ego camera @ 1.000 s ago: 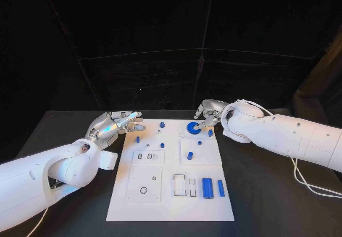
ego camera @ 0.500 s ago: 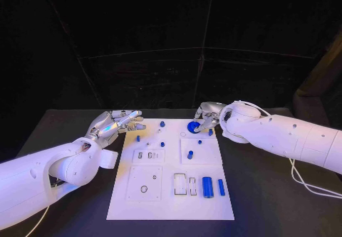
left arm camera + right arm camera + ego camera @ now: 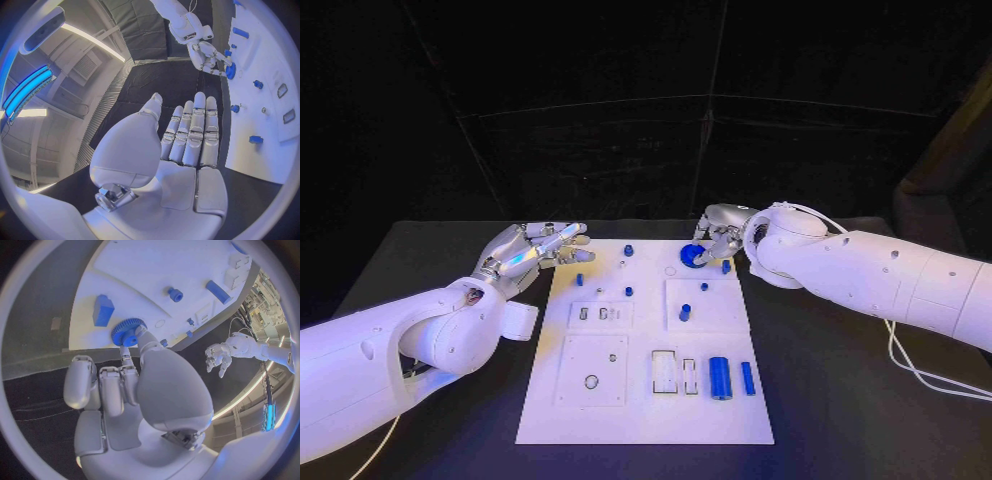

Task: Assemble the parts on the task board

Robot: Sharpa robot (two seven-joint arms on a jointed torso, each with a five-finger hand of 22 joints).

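Observation:
The white task board (image 3: 635, 415) lies in the middle of the black table. My right hand (image 3: 720, 234) is at the board's far right corner and pinches a blue gear (image 3: 691, 256) between thumb and a finger; the right wrist view shows the gear (image 3: 128, 332) at the fingertips, close over the board (image 3: 162, 270). I cannot tell whether it touches the board. My left hand (image 3: 535, 248) hovers at the board's far left corner, fingers stretched out straight and holding nothing, as the left wrist view of the hand (image 3: 187, 140) confirms.
Loose on the board lie a blue cylinder (image 3: 720, 379) and a thin blue bar (image 3: 747, 380) at the near right. Several small blue pegs stand further back, such as one (image 3: 685, 313) and another (image 3: 627, 251). White recessed slots (image 3: 593, 371) mark the left half.
The right hand has kept the gear in the same place. The left hand has barely moved.

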